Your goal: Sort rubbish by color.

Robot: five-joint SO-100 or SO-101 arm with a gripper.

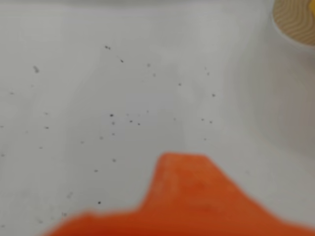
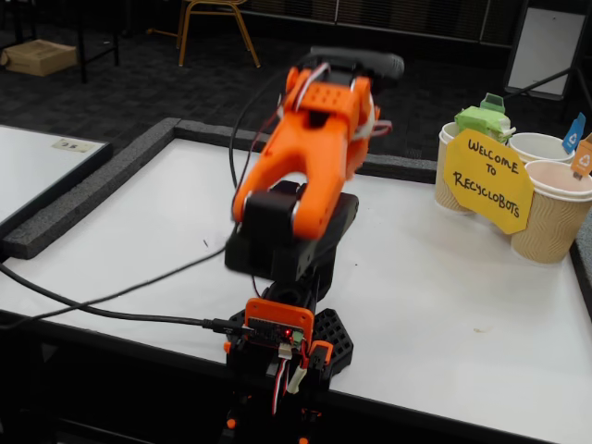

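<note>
Hand blurred, grip empty, green rubbish in cup only in fixed view

White table, three paper cups on it, black cable

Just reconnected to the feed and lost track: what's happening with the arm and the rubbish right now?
The orange arm is folded over its base on the white table, blurred as if moving. The wrist view shows only bare speckled table beyond one orange jaw, plus a cup rim. Nothing seems held, but I cannot tell whether the jaws are open. A light green lump sits atop the left paper cup behind the yellow sign. No orange or blue lump is visible.
</note>
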